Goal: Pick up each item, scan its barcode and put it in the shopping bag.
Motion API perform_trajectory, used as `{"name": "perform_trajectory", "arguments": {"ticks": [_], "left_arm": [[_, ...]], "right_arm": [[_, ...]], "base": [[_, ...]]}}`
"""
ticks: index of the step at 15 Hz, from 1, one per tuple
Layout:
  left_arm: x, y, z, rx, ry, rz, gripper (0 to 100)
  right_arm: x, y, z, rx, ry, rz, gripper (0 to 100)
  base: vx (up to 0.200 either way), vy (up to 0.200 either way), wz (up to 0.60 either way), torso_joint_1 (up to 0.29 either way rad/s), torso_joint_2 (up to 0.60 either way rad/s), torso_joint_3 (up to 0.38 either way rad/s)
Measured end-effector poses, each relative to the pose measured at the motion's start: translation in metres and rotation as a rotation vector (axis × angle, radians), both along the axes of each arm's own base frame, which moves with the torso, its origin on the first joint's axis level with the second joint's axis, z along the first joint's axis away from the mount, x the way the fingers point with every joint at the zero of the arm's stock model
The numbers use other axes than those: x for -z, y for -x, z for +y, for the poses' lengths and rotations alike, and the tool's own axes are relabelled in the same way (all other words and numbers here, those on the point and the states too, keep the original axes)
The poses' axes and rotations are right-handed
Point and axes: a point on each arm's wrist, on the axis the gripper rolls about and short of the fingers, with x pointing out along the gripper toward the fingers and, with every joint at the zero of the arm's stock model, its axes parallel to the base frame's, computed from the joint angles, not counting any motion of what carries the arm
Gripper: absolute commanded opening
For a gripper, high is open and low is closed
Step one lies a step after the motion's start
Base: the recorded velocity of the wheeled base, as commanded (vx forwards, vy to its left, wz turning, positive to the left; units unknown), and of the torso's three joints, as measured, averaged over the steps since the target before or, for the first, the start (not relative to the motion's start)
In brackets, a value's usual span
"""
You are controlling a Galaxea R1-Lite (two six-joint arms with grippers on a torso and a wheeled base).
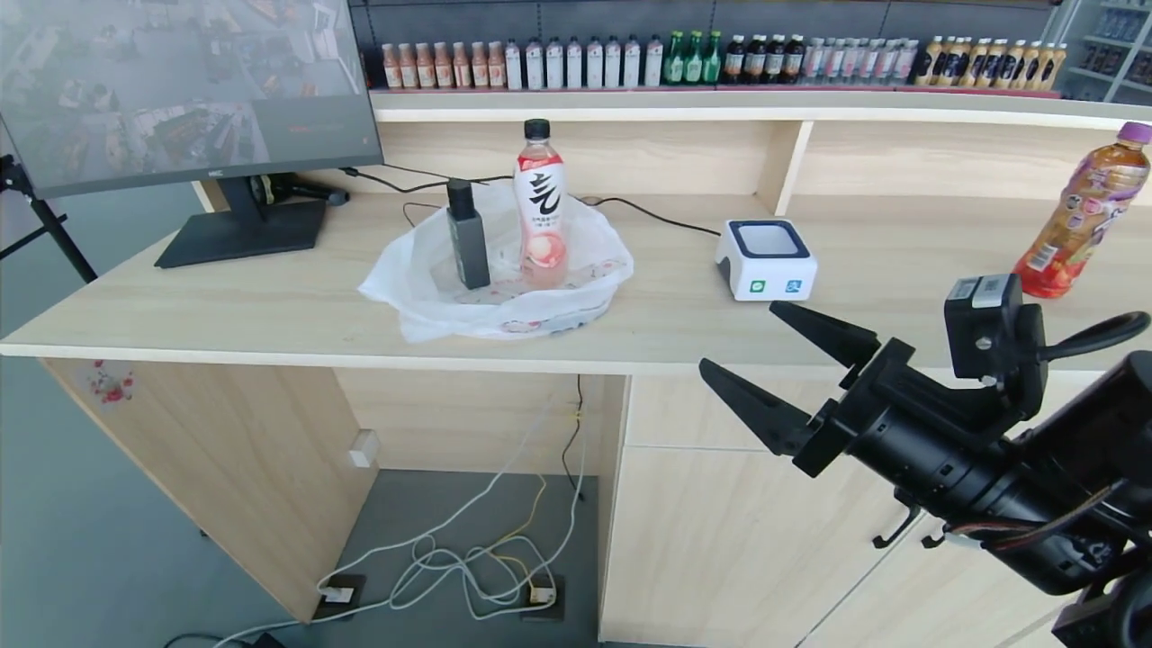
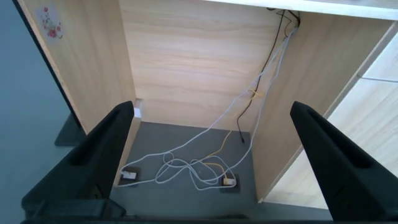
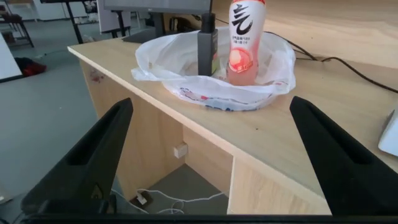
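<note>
A white plastic shopping bag [image 1: 423, 288] lies open on the wooden counter [image 1: 270, 297]. Standing inside it are a dark rectangular bottle [image 1: 468, 238] and a pink drink bottle [image 1: 542, 211]. To the bag's right sits a white barcode scanner [image 1: 767, 261]. An orange tea bottle with a purple cap [image 1: 1084, 211] stands at the counter's far right. My right gripper [image 1: 742, 337] hangs open and empty in front of the counter edge, below the scanner. Its wrist view faces the bag [image 3: 273, 74], the dark bottle [image 3: 207, 50] and the pink bottle [image 3: 244, 43]. My left gripper [image 2: 212, 107] is open, low before the counter's knee space.
A monitor [image 1: 180, 81] stands at the counter's back left, and a black cable [image 1: 648, 216] runs behind the bag. A shelf of bottles [image 1: 720, 58] lines the back wall. Loose cables [image 2: 193, 171] and sockets lie on the floor under the counter.
</note>
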Motion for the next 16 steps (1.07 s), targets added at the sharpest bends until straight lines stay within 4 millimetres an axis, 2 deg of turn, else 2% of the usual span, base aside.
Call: {"name": "perform_trajectory", "arguments": {"ticks": [1, 3, 12, 16], "left_arm": [[0.0000, 0.0000, 0.0000, 0.000, 0.000, 0.000, 100], [0.0000, 0.0000, 0.0000, 0.000, 0.000, 0.000, 100], [0.0000, 0.0000, 0.0000, -0.002, 0.001, 0.000, 100], [0.0000, 0.0000, 0.0000, -0.001, 0.005, 0.000, 100]], "right_arm": [[-0.0001, 0.0000, -0.0003, 0.001, 0.000, 0.000, 100], [0.0000, -0.0001, -0.0005, 0.002, 0.000, 0.000, 100], [0.0000, -0.0001, -0.0004, 0.001, 0.000, 0.000, 100], [-0.0001, 0.0005, -0.0005, 0.001, 0.000, 0.000, 100]], "base": [[0.000, -0.200, 0.00, 0.002, 0.00, 0.002], [0.200, -0.200, 0.00, 0.002, 0.00, 0.005], [0.200, 0.000, 0.00, 0.005, 0.00, 0.003], [0.000, -0.200, 0.00, 0.004, 0.00, 0.002]]}}
